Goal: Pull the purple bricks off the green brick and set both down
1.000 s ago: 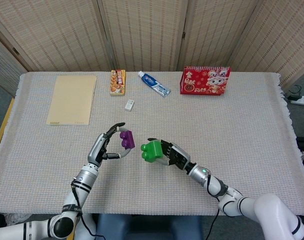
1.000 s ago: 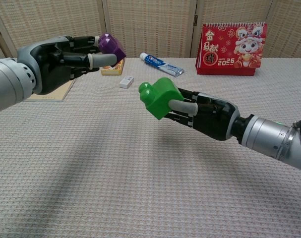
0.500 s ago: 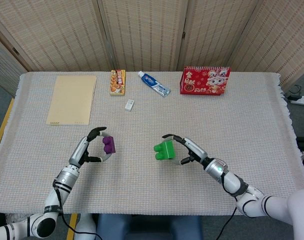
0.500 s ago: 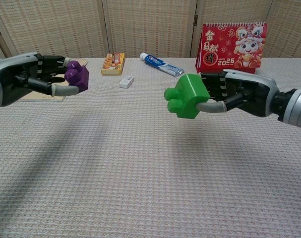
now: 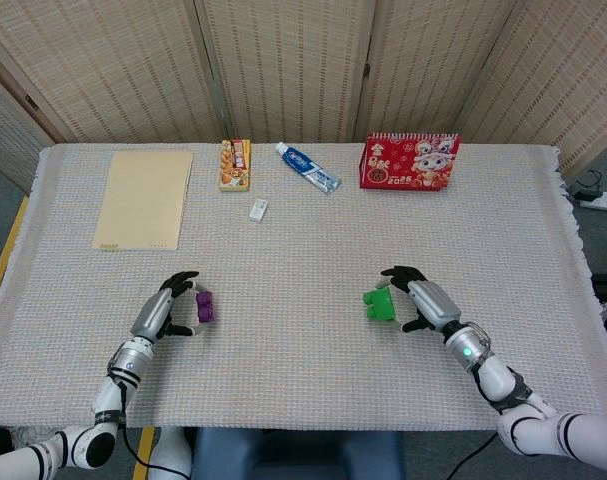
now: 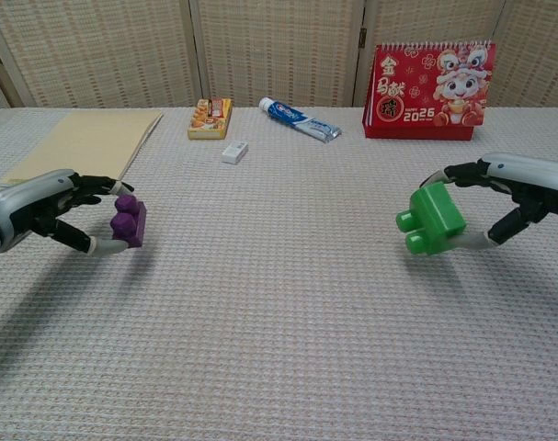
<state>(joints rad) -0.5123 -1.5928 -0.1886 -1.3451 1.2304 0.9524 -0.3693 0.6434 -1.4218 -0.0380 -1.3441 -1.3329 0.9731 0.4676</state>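
Observation:
My left hand (image 5: 163, 315) (image 6: 49, 209) holds the purple brick (image 5: 202, 307) (image 6: 129, 221) low at the table's front left, pinched between thumb and fingers. The brick sits at or just above the cloth. My right hand (image 5: 423, 303) (image 6: 518, 193) holds the green brick (image 5: 379, 304) (image 6: 430, 219) at the front right, studs pointing left, close to the table surface. The two bricks are separate and far apart.
At the back of the table lie a tan notebook (image 5: 145, 197), a snack box (image 5: 235, 163), a small white eraser (image 5: 259, 209), a toothpaste tube (image 5: 308, 167) and a red desk calendar (image 5: 409, 161). The woven cloth (image 5: 303, 260) covers the table.
Both hands have moved apart and down: the left with the purple brick toward the front left, the right with the green brick toward the front right, both now near the cloth.

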